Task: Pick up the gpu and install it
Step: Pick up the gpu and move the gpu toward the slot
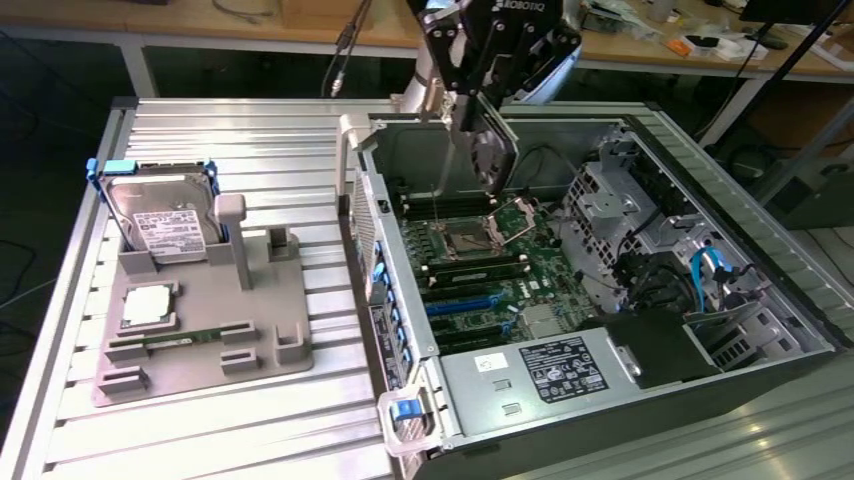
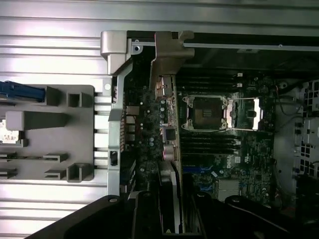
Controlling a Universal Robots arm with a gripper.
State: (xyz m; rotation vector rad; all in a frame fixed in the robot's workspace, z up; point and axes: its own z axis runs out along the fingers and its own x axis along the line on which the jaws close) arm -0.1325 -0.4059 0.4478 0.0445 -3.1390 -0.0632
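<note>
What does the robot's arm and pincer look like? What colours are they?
The pincer is black and chunky, made of angled, jointed links, with white letters printed near its top. Behind it, the wrist of the arm is a rounded, pale grey piece. A thin black cable hangs close by.

gpu [image 1: 489, 152] [image 2: 168, 130] hangs edge-on and upright above the open case [image 1: 787, 290], over its motherboard [image 1: 541, 262]; silver bracket showing.
</note>
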